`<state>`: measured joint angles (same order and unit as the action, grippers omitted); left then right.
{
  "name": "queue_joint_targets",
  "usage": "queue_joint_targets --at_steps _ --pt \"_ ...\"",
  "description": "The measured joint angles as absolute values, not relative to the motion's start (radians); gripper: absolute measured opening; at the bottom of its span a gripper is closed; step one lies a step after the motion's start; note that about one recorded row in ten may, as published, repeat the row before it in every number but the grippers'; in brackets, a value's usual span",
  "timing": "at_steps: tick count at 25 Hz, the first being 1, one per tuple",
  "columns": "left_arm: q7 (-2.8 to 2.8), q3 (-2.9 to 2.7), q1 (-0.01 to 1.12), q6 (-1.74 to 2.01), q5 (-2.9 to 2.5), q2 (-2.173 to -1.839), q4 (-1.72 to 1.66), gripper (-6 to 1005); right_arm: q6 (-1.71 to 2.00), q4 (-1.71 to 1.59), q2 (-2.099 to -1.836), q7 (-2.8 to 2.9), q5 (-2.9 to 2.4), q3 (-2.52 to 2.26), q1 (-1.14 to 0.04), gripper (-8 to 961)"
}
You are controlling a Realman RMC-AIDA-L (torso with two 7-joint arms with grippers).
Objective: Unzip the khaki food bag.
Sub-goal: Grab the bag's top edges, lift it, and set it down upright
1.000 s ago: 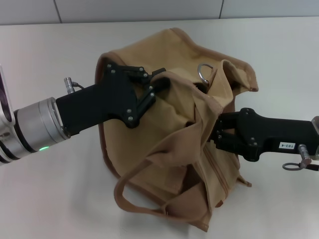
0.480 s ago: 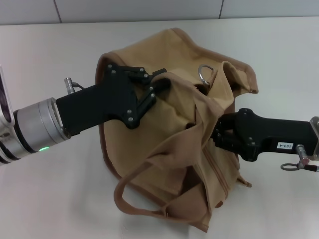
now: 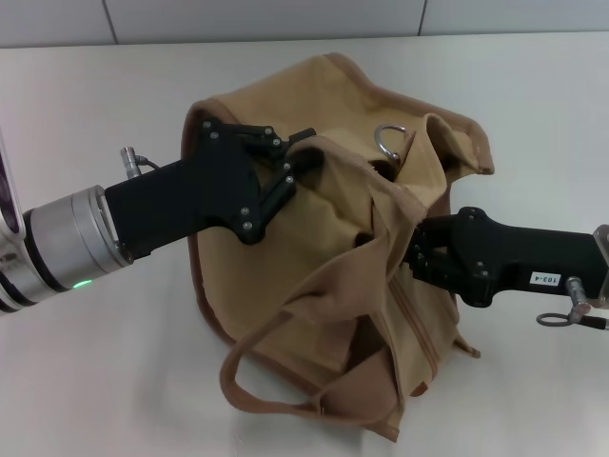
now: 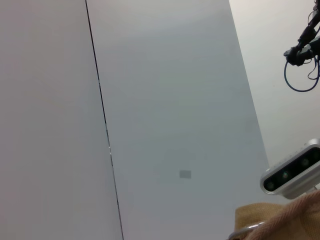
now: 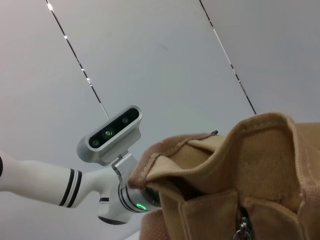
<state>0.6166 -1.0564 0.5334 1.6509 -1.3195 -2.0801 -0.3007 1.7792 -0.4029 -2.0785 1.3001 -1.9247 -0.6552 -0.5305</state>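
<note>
Right gripper (image 3: 411, 255) tips buried in cloth folds, so can't tell from the head view if it's clamped or slack, nor what it's pinching. R wrist view shows no fingers either, just bag top & the zipper pull (image 5: 243, 226) hanging at the frame's lower edge. Bag interior hidden, contents can't be made out. L wrist view mostly blank wall (image 4: 165, 115), w/ a scrap of tan cloth in one corner. The khaki food bag (image 3: 333, 248) sits mid-table (image 3: 114, 86), slumped & crumpled, one handle (image 3: 249, 376) looping toward the near edge, metal ring (image 3: 388, 140) up at the far top. Zipper seam (image 3: 416, 328) runs down the near right side. Left gripper (image 3: 303, 160) in from the left, fingers pinched on the bag's upper fabric fold, holding it up.
</note>
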Motion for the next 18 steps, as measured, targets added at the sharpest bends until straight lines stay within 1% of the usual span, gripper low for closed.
queue_joint_targets --at_steps 7,18 --pt "0.617 -1.056 0.528 1.651 -1.292 -2.079 -0.301 119 1.774 -0.408 -2.076 1.3 -1.928 -0.655 -0.521 108" --pt "0.617 -1.052 0.524 1.63 -1.237 -2.078 -0.3 122 1.766 -0.411 -2.062 1.304 -1.931 -0.655 -0.504 106"
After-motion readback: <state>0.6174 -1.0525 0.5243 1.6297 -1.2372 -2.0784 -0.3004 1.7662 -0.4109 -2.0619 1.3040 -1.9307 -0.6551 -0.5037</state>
